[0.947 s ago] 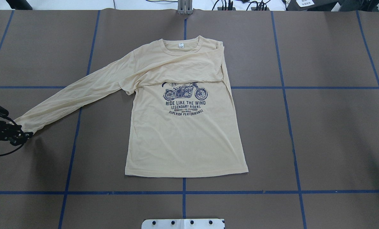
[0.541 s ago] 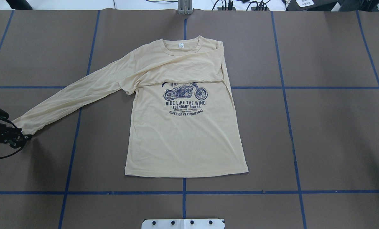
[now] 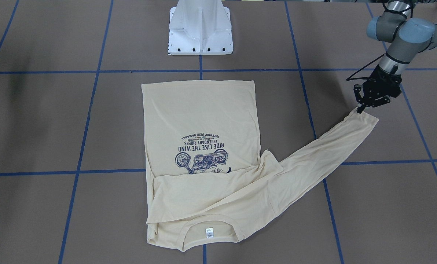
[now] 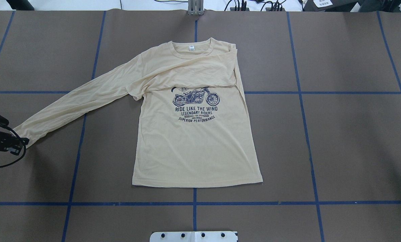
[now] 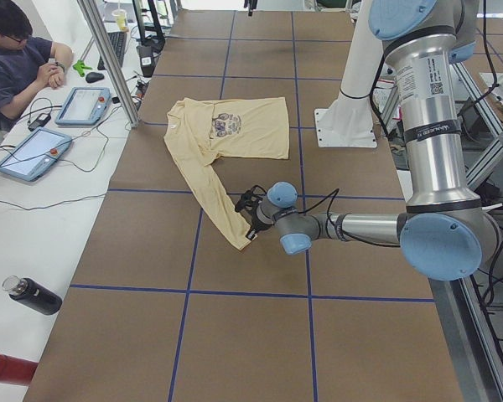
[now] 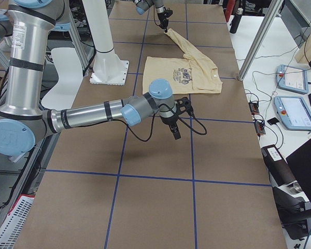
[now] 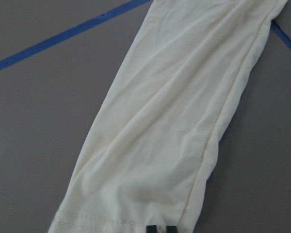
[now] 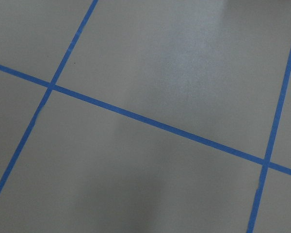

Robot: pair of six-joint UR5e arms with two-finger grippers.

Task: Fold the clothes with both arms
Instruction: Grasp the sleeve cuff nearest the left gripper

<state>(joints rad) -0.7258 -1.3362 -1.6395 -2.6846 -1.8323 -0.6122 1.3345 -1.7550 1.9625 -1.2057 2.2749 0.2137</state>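
Note:
The cream-yellow T-shirt (image 4: 193,148) lies flat, print up, in the middle of the table, neck label at the far side. It also shows in the front view (image 3: 200,110). One sleeve is folded across the chest. The other sleeve (image 7: 174,121) stretches out towards the table's left edge. My left gripper (image 4: 25,141) is low at that sleeve's cuff, its tips (image 7: 157,228) close together on the cuff's corner; it shows in the front view (image 3: 359,110) too. My right gripper (image 6: 175,136) hovers over bare table away from the shirt; I cannot tell whether it is open or shut.
The brown table is marked with a grid of blue tape (image 4: 194,203). The white pedestal base (image 3: 200,33) stands at the robot's side. An operator (image 5: 17,59), tablets (image 5: 33,155) and a bottle (image 5: 33,295) are at the side table beyond the far edge.
My left gripper has barely moved, and the sleeve cuff has stayed where it was. The rest of the shirt has not moved.

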